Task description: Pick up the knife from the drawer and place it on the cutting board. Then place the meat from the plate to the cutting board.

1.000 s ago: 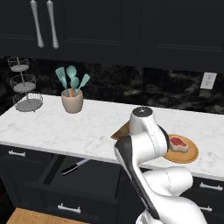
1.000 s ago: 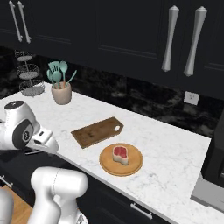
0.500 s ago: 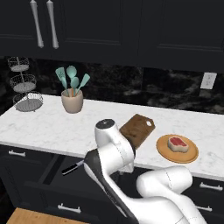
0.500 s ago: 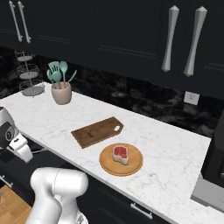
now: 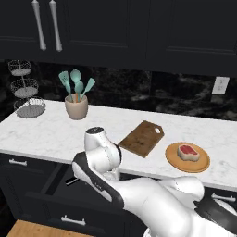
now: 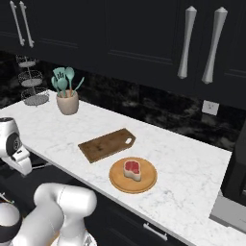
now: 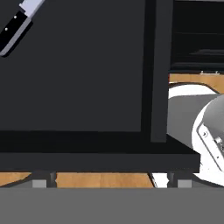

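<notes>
A: Where's the knife (image 7: 16, 27)?

B: In the hand view it lies in the upper left corner, flat on the dark floor of the open drawer (image 7: 78, 65): black handle with 2 pale rivets, the silvery blade running off the top edge. In the left base view a dark sliver of it (image 5: 71, 181) shows at left of centre, just beside the arm's elbow.

A: How will it handle?

B: I'd judge it light, stiff and thin, and lying that flat it leaves little to get under. The blade looks slick and narrow; the handle is thicker and less slippery, so the middle of the handle, pinched across its width, is the place to take hold.

A: And the gripper (image 7: 109, 181)?

B: Its 2 grey fingertips (image 7: 41, 180) sit at the bottom of the hand view, set wide apart, with nothing between them. It hangs over the drawer, well apart from the knife.

A: The rest?

B: Up on the white marble counter (image 5: 46, 134), the cutting board (image 5: 142, 138) lies bare at centre. Just right of it sits the plate (image 5: 173, 159) with the meat (image 5: 188, 152) on top. Neither step looks done yet. A crock of teal utensils (image 5: 76, 98) stands at upper left, near a wire tiered stand (image 5: 27, 92).
</notes>
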Available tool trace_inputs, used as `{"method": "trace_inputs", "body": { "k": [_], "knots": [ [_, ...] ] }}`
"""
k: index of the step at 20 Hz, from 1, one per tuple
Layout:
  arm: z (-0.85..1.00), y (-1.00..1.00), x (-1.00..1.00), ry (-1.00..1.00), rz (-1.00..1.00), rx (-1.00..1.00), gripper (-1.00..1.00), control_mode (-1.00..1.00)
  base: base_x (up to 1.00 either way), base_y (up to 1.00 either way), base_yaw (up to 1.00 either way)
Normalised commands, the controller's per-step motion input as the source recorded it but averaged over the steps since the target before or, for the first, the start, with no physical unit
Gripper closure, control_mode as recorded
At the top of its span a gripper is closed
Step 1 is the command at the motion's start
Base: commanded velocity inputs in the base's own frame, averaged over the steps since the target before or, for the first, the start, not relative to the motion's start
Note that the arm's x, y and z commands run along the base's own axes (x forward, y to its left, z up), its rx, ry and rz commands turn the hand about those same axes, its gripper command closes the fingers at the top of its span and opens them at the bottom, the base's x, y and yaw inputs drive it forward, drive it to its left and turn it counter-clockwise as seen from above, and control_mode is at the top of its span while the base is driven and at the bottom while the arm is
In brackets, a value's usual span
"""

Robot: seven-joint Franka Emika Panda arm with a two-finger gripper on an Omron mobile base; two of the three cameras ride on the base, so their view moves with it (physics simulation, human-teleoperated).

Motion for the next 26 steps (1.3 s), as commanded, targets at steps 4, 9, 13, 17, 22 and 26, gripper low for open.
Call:
{"method": "trace_inputs", "body": {
  "k": [4,9,13,17,22,26],
  "knots": [
    [-0.17,0.21,0.39,0.00,0.00,0.00,-1.00,-1.00,0.00,0.00,0.00],
    [-0.38,0.28,0.23,0.00,0.00,0.00,-1.00,-1.00,0.00,0.00,0.00],
    [-0.45,0.31,0.17,0.02,0.00,0.00,-1.00,-1.00,0.00,0.00,0.00],
    [-0.39,0.22,0.16,0.04,0.00,0.00,-1.00,-1.00,0.00,0.00,0.00],
    [-0.37,0.16,0.19,0.06,0.00,0.00,-1.00,-1.00,0.00,0.00,0.00],
    [-0.47,0.28,0.21,0.05,0.00,0.00,-1.00,-1.00,0.00,0.00,0.00]
  ]
}}
